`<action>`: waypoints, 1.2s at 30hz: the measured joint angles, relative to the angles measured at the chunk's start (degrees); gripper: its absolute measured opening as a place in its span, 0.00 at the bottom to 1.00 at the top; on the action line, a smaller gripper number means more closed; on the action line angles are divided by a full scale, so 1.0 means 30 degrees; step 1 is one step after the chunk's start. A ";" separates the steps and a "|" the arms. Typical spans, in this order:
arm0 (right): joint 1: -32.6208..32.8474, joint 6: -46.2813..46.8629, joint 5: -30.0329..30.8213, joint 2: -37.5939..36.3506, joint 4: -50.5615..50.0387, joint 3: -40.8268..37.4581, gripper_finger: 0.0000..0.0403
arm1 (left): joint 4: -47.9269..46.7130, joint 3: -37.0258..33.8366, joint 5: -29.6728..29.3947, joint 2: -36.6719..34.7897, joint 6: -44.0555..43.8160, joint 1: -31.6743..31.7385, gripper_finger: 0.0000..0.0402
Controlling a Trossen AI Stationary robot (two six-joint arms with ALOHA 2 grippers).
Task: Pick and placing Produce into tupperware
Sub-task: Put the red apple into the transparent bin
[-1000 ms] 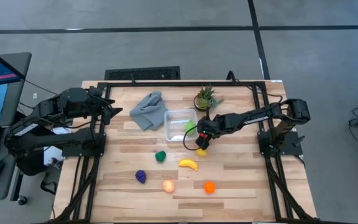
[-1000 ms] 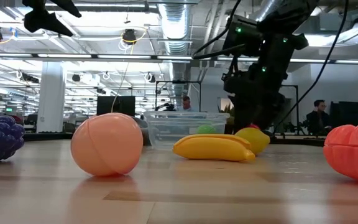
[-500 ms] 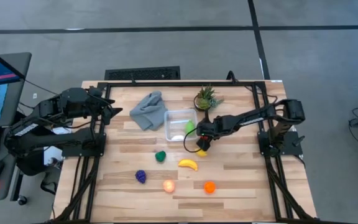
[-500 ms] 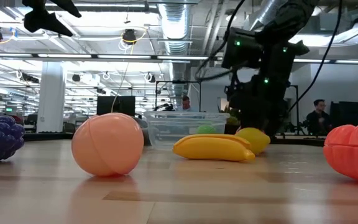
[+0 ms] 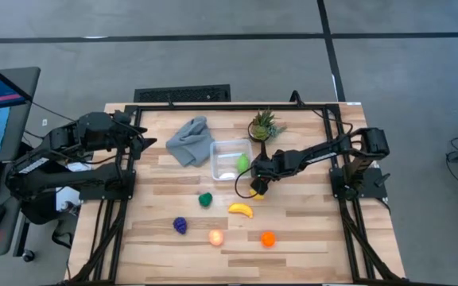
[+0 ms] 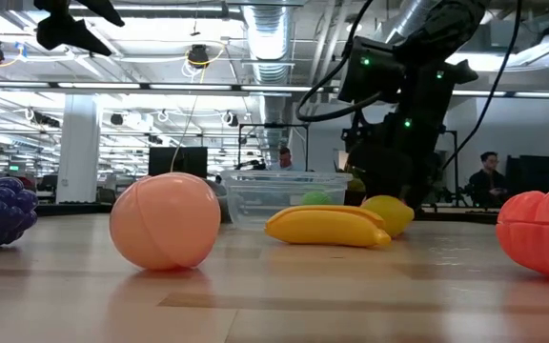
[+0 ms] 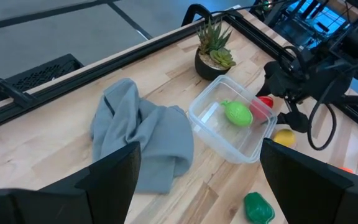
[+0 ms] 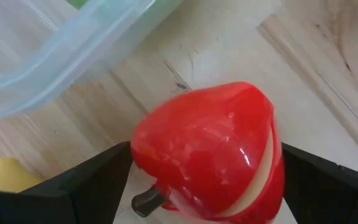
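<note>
Room: open workshop hall beyond the table, ceiling ducts and hanging lamps, seated person (image 6: 489,179) far back in the low view.
Surface: pale wooden slatted table (image 5: 308,230) inside a black frame, on a grey floor; monitor and keyboard off to the left.
Container: small clear squarish plastic tupperware (image 5: 220,151) near the table's middle, between the crumpled grey cloth (image 5: 189,141) and the right arm; placed within reach of both arms, probably on purpose.
Already inside: one light-green round toy fruit (image 7: 238,113), lying against the wall nearest the right arm.
Right gripper (image 5: 255,179): lowered just outside that wall, fingers spread wide on either side of the glossy red toy pepper (image 8: 211,151), not yet closed on it; pepper resting on the wood just beside the tupperware.
Why so: wide spread suits the pepper's bulk; likely the approach before a pinch and a short lift over the rim.
Neighbour: yellow toy lemon (image 6: 386,213) just beside the pepper, close enough to be nudged.
Waiting produce: yellow toy banana (image 5: 241,210), dark-green toy vegetable (image 5: 205,199), purple toy grape bunch (image 5: 180,226), peach-coloured toy ball (image 5: 215,237), orange toy fruit (image 5: 269,238), all loose and apart on the near half.
Left gripper (image 7: 197,186): parked high over the left edge, fingers apart, empty, aimed toward cloth and tupperware.
Not produce: spiky green potted plant (image 5: 263,125) at the far edge.
</note>
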 joint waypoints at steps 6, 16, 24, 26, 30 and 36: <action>0.0007 0.0027 0.0007 0.0000 0.0061 0.0000 0.88 | 0.0000 0.0000 -0.0007 0.0000 0.0001 0.0000 0.79; 0.0000 0.0321 0.0007 0.0000 0.0005 0.0000 0.73 | 0.0007 0.0000 -0.0016 0.0000 0.0015 0.0000 0.79; -0.0007 0.0275 -0.0007 0.0015 -0.0483 0.0218 0.73 | 0.0007 0.0000 -0.0022 0.0000 0.0022 0.0000 0.79; -0.0015 -0.0077 0.0008 0.0037 -0.1017 0.0478 0.73 | 0.0003 0.0000 -0.0029 0.0000 0.0022 0.0000 0.79; -0.0029 -0.0649 0.0041 0.0044 -0.1747 0.1109 0.73 | 0.0007 0.0000 -0.0035 0.0000 0.0036 0.0006 0.79; -0.0015 -0.0758 -0.0027 0.0044 -0.2336 0.1528 0.73 | 0.0007 0.0000 -0.0036 0.0000 0.0058 0.0007 0.79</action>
